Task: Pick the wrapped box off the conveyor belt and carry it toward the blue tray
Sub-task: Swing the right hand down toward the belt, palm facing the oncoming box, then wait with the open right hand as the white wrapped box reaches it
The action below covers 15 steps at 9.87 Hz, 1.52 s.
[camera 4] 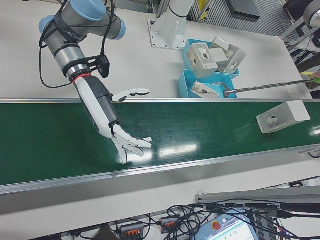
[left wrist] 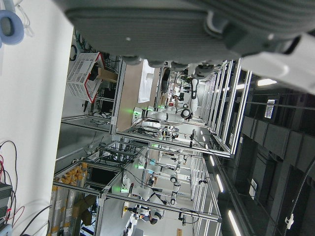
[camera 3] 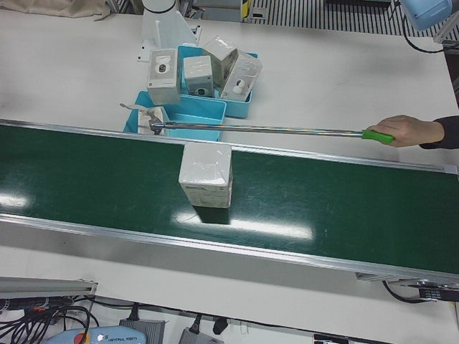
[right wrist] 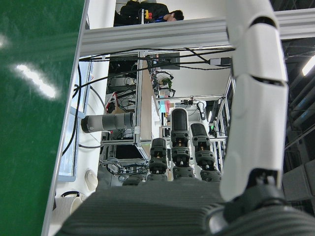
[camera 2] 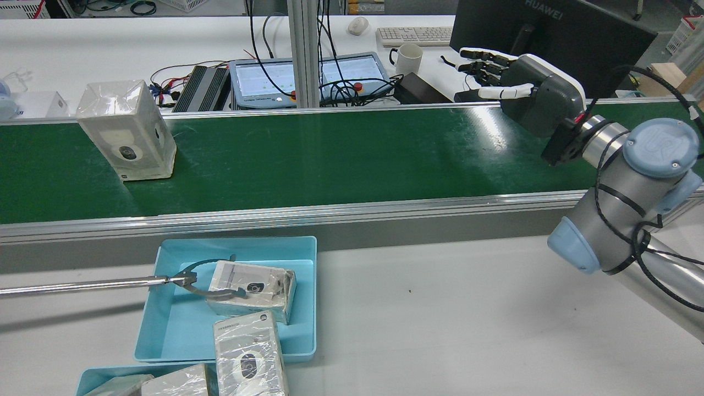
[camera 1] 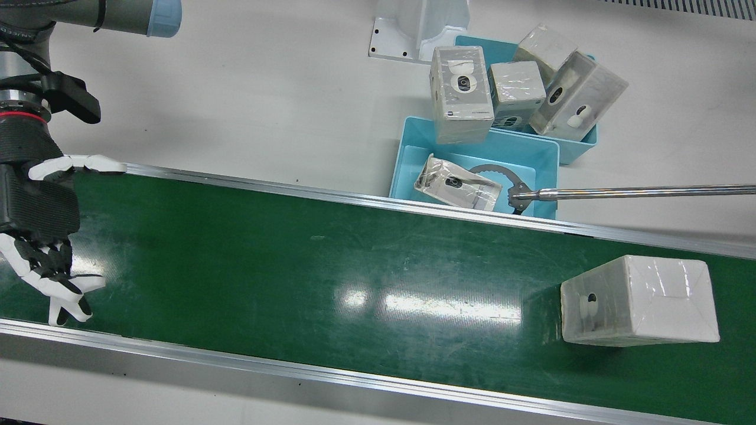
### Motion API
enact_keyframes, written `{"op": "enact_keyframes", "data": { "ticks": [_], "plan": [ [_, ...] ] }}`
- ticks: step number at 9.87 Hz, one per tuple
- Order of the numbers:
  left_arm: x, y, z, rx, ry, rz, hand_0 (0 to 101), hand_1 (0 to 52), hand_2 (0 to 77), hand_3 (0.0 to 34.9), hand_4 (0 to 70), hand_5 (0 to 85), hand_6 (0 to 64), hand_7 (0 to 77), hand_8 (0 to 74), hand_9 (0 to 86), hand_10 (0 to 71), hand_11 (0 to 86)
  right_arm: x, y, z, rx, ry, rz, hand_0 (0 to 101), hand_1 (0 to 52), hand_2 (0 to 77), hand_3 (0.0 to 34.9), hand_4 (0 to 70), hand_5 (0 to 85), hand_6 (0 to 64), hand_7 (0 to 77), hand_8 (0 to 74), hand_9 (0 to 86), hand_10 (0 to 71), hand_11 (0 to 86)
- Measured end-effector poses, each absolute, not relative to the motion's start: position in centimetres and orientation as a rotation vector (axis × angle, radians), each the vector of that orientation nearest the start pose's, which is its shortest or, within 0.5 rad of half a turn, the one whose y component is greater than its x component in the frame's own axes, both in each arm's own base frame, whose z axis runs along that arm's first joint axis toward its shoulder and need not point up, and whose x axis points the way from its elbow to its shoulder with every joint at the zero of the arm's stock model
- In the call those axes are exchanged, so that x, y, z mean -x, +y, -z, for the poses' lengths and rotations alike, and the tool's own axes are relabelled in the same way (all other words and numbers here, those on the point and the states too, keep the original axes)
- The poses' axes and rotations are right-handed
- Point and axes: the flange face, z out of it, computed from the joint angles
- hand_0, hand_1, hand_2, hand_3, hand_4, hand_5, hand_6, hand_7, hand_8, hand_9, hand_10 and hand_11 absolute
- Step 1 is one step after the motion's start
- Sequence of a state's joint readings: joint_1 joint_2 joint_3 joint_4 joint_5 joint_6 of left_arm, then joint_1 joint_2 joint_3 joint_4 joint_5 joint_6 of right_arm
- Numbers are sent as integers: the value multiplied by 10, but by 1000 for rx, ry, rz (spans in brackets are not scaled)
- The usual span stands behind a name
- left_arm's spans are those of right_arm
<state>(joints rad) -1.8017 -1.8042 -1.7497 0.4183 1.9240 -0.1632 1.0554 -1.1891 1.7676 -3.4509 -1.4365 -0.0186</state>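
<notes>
Glossy green belt (camera 1: 295, 260), film-wrapped box (camera 1: 641, 300)

Bare green belt (camera 1: 295, 260) lies between my right hand (camera 1: 41, 236) and the wrapped box (camera 1: 641, 300); a metal pole (camera 1: 644, 191) reaches into the blue tray (camera 1: 413, 147).

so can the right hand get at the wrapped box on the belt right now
Probably not yet. The right hand hovers open over one end of the conveyor belt; the wrapped box stands near the other end, with only bare belt between.
</notes>
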Motion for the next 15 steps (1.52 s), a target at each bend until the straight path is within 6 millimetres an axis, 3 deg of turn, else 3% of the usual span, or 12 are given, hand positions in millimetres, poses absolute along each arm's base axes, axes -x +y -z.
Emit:
{"op": "enact_keyframes", "data": {
  "ticks": [3, 4, 5, 8, 9, 12, 15],
  "plan": [
    [222, -513, -519, 321, 2214, 2249, 0, 0, 5, 0, 0, 11, 5, 5, 5, 5, 0, 5, 202, -615, -392, -548, 2659, 1993, 466, 147, 191, 0, 185, 164, 142, 311, 109, 131, 0, 11],
    [222, -513, -519, 321, 2214, 2249, 0, 0, 11, 0, 0, 11, 5, 5, 5, 5, 0, 5, 216, -615, -387, -550, 2657, 1983, 476, 147, 185, 0, 169, 158, 114, 273, 49, 109, 0, 11],
    [222, -513, -519, 321, 2214, 2249, 0, 0, 11, 0, 0, 11, 5, 5, 5, 5, 0, 5, 230, -613, -382, -554, 2653, 1970, 479, 175, 191, 0, 169, 158, 125, 273, 82, 93, 0, 11],
    [222, -513, -519, 321, 2214, 2249, 0, 0, 11, 0, 0, 11, 5, 5, 5, 5, 5, 5, 272, -610, -345, -606, 2682, 1904, 494, 175, 180, 0, 191, 169, 136, 300, 82, 104, 0, 11],
    [222, -513, -519, 321, 2214, 2249, 0, 0, 11, 0, 0, 11, 5, 5, 5, 5, 5, 5, 282, -608, -339, -612, 2687, 1897, 492, 147, 142, 0, 185, 180, 136, 300, 82, 104, 0, 11],
    [222, -513, -519, 321, 2214, 2249, 0, 0, 11, 0, 0, 11, 5, 5, 5, 5, 5, 5, 309, -601, -333, -628, 2690, 1898, 493, 147, 136, 0, 175, 180, 136, 300, 65, 93, 0, 11],
    [222, -513, -519, 321, 2214, 2249, 0, 0, 5, 0, 0, 11, 5, 5, 5, 5, 0, 5, 321, -599, -328, -592, 2673, 1898, 492, 158, 120, 0, 147, 180, 114, 262, 55, 71, 0, 11]
  ]
}}
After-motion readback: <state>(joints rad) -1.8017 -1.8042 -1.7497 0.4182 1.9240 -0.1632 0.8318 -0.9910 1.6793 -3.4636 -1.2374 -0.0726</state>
